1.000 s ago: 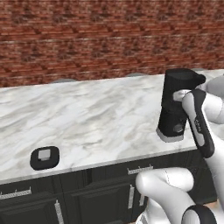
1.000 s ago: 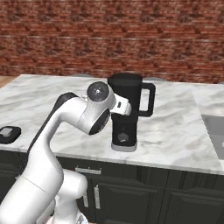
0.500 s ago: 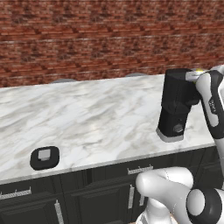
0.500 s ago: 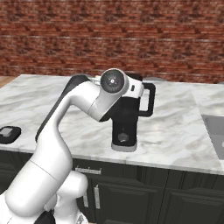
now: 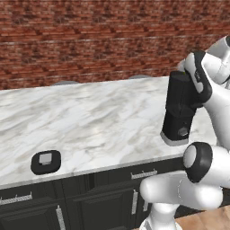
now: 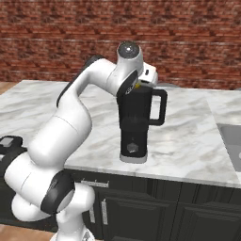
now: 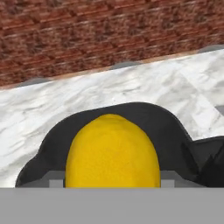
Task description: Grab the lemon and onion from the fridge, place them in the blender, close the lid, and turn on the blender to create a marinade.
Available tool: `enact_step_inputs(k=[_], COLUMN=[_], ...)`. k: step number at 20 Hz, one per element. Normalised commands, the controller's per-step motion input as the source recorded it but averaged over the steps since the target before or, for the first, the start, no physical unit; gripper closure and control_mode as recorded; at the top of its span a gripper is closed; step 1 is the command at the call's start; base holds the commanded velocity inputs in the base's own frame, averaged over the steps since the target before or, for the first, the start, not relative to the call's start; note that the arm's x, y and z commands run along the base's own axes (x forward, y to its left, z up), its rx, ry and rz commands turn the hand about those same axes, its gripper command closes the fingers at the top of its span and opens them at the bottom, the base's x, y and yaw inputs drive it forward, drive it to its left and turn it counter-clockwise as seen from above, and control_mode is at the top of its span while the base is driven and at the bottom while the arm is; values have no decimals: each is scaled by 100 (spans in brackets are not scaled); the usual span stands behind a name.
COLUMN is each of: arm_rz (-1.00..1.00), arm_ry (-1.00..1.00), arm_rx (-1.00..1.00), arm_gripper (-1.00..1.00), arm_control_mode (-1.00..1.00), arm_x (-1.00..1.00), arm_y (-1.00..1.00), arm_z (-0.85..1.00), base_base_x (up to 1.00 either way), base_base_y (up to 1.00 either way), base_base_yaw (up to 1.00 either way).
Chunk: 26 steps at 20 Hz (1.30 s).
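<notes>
Blender (image 5: 179,109) stands on the marble counter (image 5: 90,121) in the left base view, lid (image 5: 46,161) well apart near the front edge. Right base view: the hand sits over the jar's rim (a yellow sliver shows there). Hand view: gripper (image 7: 111,183) clamped on the lemon (image 7: 112,153), just above the jar's opening.

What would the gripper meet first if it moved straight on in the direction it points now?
Probably the open top of the blender, right beyond the lemon that the gripper holds; how far apart they are is unclear.
</notes>
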Motion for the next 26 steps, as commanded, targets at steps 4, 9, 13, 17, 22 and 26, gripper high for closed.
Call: enact_step_inputs(k=[4, 9, 13, 17, 22, 26], arm_rz=[0, 0, 1, 0, 2, 0], arm_ry=[12, 11, 4, 0, -21, -18], arm_rx=[0, 0, 0, 0, -6, -12], arm_gripper=[100, 100, 100, 100, 100, 100], arm_control_mode=[-100, -100, -100, -100, -100, -100], arm_x=[72, 57, 18, 11, -68, -81], arm_y=[-21, -15, 0, 0, 17, 49], arm_z=[-17, -37, -77, -64, -57, -65], base_base_x=[0, 0, 0, 0, 0, 0], base_base_y=[0, 0, 0, 0, 0, 0], base_base_yaw=[0, 0, 0, 0, 0, 0])
